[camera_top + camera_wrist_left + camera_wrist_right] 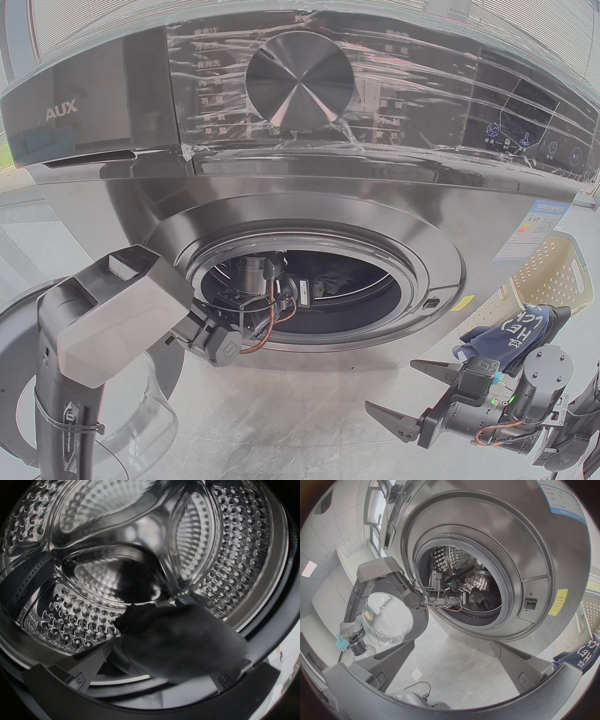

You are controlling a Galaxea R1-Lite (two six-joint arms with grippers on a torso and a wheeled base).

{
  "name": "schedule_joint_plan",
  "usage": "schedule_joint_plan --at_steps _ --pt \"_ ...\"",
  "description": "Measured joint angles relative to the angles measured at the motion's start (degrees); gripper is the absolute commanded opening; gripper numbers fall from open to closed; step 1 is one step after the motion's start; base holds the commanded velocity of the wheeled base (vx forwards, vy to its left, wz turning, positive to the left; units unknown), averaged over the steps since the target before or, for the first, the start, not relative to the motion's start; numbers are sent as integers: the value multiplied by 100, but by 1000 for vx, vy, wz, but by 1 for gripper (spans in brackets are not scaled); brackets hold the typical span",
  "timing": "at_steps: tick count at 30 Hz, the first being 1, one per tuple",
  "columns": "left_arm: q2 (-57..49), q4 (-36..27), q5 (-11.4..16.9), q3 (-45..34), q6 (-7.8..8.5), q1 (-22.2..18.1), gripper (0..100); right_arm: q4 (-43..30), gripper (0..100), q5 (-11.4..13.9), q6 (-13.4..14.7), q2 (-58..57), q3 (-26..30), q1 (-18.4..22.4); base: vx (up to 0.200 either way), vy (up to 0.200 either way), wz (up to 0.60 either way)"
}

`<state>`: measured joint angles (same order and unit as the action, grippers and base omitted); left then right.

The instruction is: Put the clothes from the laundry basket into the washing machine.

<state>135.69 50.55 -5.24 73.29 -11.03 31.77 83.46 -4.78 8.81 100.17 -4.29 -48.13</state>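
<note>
The washing machine (350, 187) is seen closely from above by the head camera; its drum (243, 542) is viewed from inside by the left wrist, from outside by the right.

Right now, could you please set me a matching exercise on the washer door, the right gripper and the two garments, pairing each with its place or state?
Things:
1. washer door
2. right gripper
3. dark garment
4. blue garment

Places or states:
A. draped over the laundry basket
B. lying inside the drum
C. swung open
D. empty, hovering over the floor

Pairs: 1-C, 2-D, 3-B, 4-A.
</note>
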Motion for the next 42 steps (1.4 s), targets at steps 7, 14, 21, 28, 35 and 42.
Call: schedule_joint_plan --at_steps 7,14,21,28,35,42 --pt "-618 -94 449 -789 1 191 100 0 100 -4 7 0 -4 0 0 0 0" --pt "-755 108 482 -817 15 273 100 2 100 -4 5 -1 -6 0 0 0 0" --pt "-330 569 412 -416 37 262 100 2 100 -4 0 -1 -15 0 0 0 0" --pt "116 622 290 68 41 211 100 2 100 -1 -4 -1 -26 -7 0 0 0" --pt "502 734 -80 852 39 158 0 2 100 0 -1 -1 -30 -11 0 0 0" --pt "912 820 -356 1696 28 30 0 2 100 2 0 10 -26 -35 0 0 0"
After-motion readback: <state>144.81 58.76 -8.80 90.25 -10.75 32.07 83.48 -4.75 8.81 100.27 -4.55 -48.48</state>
